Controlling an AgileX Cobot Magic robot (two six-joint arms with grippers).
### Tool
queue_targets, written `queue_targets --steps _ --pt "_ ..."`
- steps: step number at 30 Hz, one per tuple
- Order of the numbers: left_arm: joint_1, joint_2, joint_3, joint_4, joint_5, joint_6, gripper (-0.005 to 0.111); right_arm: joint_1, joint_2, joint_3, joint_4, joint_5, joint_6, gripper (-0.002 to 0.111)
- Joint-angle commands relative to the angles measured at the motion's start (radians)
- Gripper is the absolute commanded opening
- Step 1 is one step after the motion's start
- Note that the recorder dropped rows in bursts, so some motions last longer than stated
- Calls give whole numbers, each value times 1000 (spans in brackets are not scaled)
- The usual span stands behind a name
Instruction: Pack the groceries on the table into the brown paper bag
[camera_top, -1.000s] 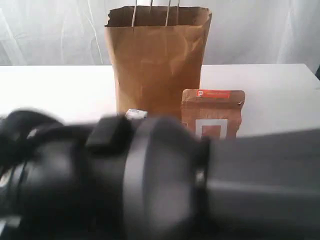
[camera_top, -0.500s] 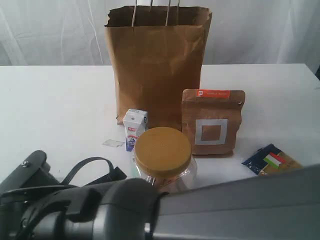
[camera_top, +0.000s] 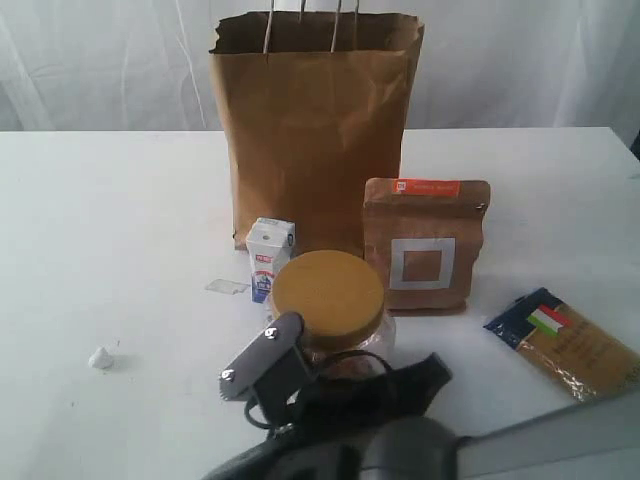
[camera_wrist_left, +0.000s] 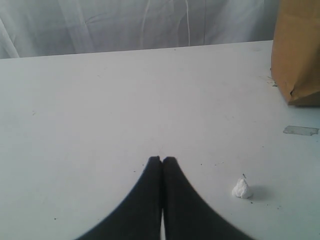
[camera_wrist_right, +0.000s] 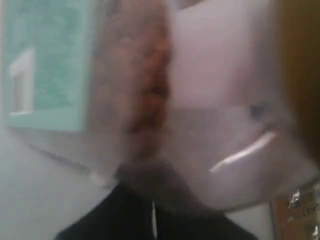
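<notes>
Right gripper (camera_wrist_right: 152, 214): jaws shut, empty, right up at the nut jar (camera_top: 330, 298), which stands on the tabletop (camera_top: 120, 200) before the brown paper bag (camera_top: 315, 120). Risk: advancing shut shoves the jar into the carton (camera_top: 268, 256) or topples it. Left gripper (camera_wrist_left: 161, 161): jaws shut, empty.

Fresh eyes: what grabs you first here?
The tall brown paper bag dominates, standing open in the middle of the table. In front of it, the gold-lidded jar sits nearest the camera, with the right arm looming dark just before it.
</notes>
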Motion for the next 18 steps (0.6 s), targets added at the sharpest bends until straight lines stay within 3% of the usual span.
queue_targets --steps 1,4,12,18 --pt "-6 -8 2 -6 -4 3 0 -61 -53 103 -180 -78 137 0" --pt "-6 -8 2 -6 -4 3 0 -133 -63 152 -345 -207 305 0" --pt "-6 -8 2 -6 -4 3 0 -199 -64 201 -649 -242 613 0" --pt "-6 -8 2 -6 -4 3 0 -231 -67 201 -639 -230 684 0"
